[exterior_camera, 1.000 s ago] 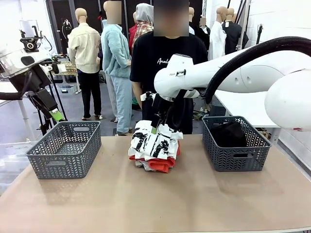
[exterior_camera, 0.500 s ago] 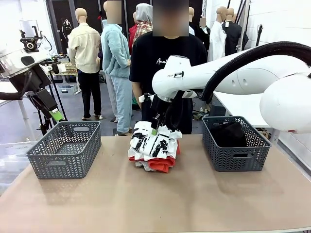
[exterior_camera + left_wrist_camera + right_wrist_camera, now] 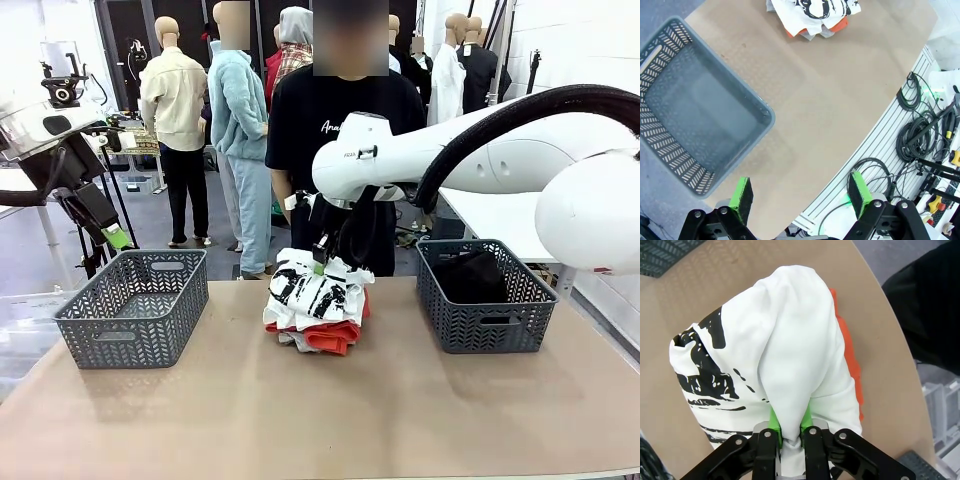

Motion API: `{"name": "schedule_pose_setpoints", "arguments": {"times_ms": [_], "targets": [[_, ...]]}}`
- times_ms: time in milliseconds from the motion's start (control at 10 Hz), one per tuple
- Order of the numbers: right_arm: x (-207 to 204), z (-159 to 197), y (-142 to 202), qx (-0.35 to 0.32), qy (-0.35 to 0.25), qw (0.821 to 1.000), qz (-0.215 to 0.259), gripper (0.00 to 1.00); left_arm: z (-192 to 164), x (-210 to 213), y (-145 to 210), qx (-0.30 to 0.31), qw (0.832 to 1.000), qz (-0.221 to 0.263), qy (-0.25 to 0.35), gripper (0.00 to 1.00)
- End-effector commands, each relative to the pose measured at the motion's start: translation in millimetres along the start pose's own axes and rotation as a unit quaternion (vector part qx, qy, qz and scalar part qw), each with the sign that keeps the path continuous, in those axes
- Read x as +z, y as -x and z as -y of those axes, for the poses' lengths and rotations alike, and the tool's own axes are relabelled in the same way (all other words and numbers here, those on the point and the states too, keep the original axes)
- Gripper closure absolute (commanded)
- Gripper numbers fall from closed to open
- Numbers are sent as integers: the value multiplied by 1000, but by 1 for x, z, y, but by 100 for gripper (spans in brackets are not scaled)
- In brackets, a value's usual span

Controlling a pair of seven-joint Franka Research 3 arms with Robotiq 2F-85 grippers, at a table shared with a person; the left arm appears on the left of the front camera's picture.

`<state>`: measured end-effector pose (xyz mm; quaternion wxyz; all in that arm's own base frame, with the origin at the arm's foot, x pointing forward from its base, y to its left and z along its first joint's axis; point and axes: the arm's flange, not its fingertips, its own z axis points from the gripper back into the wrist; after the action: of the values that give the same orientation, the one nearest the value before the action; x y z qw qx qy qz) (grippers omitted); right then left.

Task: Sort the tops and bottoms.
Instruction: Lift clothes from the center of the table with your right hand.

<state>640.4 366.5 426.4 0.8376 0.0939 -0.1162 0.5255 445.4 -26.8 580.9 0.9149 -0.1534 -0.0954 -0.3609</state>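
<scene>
My right pincer (image 3: 322,252) is closed tight on a fold of the white T-shirt (image 3: 315,290) with the black print. In my right wrist view the cloth is bunched between the green pads (image 3: 773,421) and drapes away from them over the rest of the pile. The pile sits on the tabletop (image 3: 320,420) at the middle of its far side, between the two grey baskets. Under the white T-shirt lies the orange top (image 3: 330,337), its edge showing along the near and right side, and a bit of the grey top (image 3: 827,32) peeks out beside it.

My left pincer (image 3: 802,192) hangs with its jaws wide apart and nothing between them. It is raised off to the left, above the left basket (image 3: 135,310), which has nothing in it. The right basket (image 3: 485,325) stands at the far right of the tabletop and holds the black garment (image 3: 470,275), crumpled inside. A person (image 3: 340,110) in a black T-shirt stands at the far edge, just behind the pile.
</scene>
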Motion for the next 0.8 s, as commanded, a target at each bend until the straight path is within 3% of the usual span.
{"name": "schedule_pose_setpoints", "arguments": {"times_ms": [0,300,400,700], "targets": [[2,-3,0,-12,5,1000,-11,100,0,2,0,2,1000,1,-1,0],[18,-19,4,-8,5,1000,4,100,0,2,0,2,1000,1,-1,0],[8,-3,-2,2,3,1000,3,100,0,2,0,2,1000,1,-1,0],[8,-3,-2,2,3,1000,3,100,0,2,0,2,1000,1,-1,0]]}}
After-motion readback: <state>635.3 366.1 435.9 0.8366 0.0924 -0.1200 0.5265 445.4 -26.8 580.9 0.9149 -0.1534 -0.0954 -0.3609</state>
